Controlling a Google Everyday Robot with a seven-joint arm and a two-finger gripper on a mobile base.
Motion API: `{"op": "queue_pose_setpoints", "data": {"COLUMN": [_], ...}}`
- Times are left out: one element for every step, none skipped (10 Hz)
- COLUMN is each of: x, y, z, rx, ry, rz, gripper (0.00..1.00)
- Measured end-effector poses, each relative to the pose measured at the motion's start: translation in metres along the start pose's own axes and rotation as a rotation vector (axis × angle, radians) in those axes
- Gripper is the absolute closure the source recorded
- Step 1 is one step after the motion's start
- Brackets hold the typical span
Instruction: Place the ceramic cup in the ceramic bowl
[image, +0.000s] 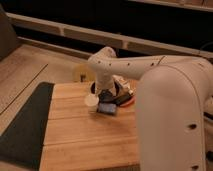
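Observation:
The small white-cream ceramic cup (91, 101) stands upright on the wooden table (85, 135), near its far middle. Just right of it lies a flat dark blue-grey block (107, 108). The dark ceramic bowl (120, 99) sits behind the block, partly hidden by my arm. My gripper (103, 92) hangs down from the white arm, right behind and slightly right of the cup, close over the bowl's left side. I cannot tell whether it touches the cup.
An orange flat item (131, 101) lies right of the bowl. A tan round object (80, 74) sits beyond the table's far edge. A dark mat (25, 125) lies to the left of the table. My white arm (170, 110) fills the right of the view.

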Motion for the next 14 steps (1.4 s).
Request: {"op": "queue_pose_setpoints", "data": {"x": [0.000, 0.002, 0.003, 0.006, 0.007, 0.007, 0.005, 0.001, -0.004, -0.009, -0.014, -0.020, -0.023, -0.026], "y": [0.004, 0.012, 0.013, 0.013, 0.011, 0.009, 0.006, 0.005, 0.005, 0.007, 0.008, 0.010, 0.012, 0.016], "z": [0.005, 0.013, 0.020, 0.026, 0.035, 0.044, 0.049, 0.056, 0.060, 0.062, 0.062, 0.061, 0.059, 0.056], "rx": [-0.008, -0.022, -0.028, -0.034, -0.037, -0.038, -0.038, -0.046, -0.056, -0.067, -0.078, -0.094, -0.106, -0.123], "ry": [0.017, 0.046, 0.071, 0.099, 0.133, 0.167, 0.183, 0.194, 0.194, 0.188, 0.179, 0.164, 0.156, 0.144], "rz": [-0.021, -0.049, -0.067, -0.082, -0.095, -0.110, -0.116, -0.124, -0.133, -0.139, -0.141, -0.146, -0.149, -0.154], "gripper": [0.35, 0.35, 0.35, 0.35, 0.35, 0.38, 0.45, 0.56, 0.67, 0.77, 0.87, 0.97, 1.00, 1.00]}}
